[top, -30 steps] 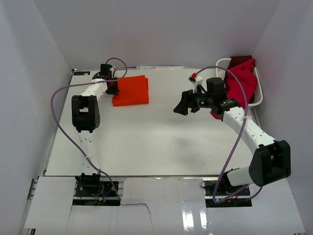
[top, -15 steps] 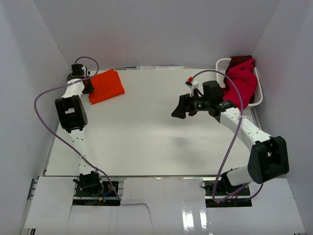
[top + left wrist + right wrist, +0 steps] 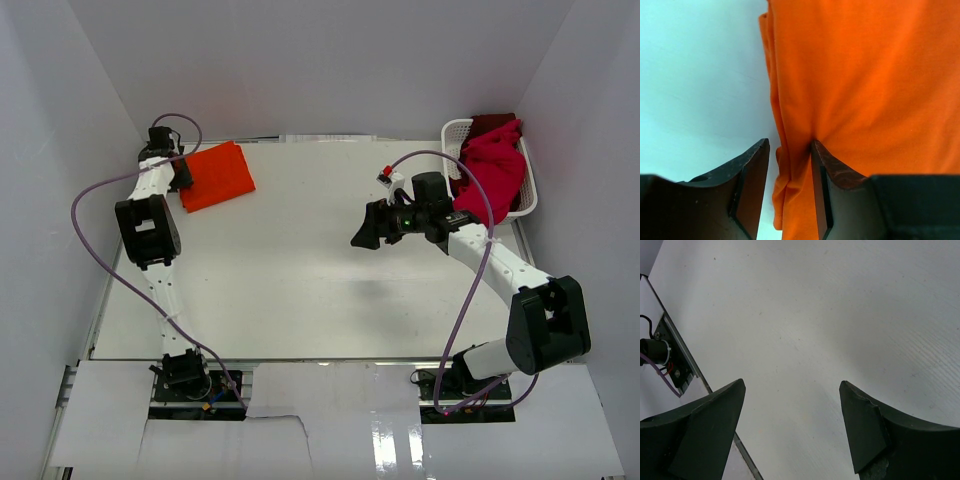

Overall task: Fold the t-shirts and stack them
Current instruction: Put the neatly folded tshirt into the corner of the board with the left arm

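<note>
Now, folded orange t-shirt (image 3: 865, 75), edge between left gripper (image 3: 790, 146), jaws parted.

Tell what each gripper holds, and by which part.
Right gripper: open, nothing. Left gripper: the orange shirt's folded edge lies between its parted jaws, one finger touching it; whether it is gripped cannot be told.
</note>
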{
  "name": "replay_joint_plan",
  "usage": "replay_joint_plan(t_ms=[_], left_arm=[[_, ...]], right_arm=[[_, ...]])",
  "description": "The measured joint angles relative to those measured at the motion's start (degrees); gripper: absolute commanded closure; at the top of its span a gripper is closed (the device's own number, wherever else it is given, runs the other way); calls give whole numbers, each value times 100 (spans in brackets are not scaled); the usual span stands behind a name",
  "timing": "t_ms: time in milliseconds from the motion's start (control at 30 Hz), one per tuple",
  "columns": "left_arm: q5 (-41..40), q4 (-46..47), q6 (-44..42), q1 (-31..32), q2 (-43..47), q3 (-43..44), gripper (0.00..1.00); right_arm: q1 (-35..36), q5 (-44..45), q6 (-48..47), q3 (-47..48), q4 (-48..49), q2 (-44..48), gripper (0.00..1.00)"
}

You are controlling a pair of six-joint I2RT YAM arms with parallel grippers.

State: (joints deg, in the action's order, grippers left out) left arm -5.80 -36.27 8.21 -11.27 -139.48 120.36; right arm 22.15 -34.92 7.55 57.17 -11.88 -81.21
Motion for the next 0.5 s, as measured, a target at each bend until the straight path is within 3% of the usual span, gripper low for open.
replay_joint_plan(t_ms=[500], left_arm=[[-350,-363,278,317,264,79,56]], right_arm=[[11,-26,70,-175,52,0,18]])
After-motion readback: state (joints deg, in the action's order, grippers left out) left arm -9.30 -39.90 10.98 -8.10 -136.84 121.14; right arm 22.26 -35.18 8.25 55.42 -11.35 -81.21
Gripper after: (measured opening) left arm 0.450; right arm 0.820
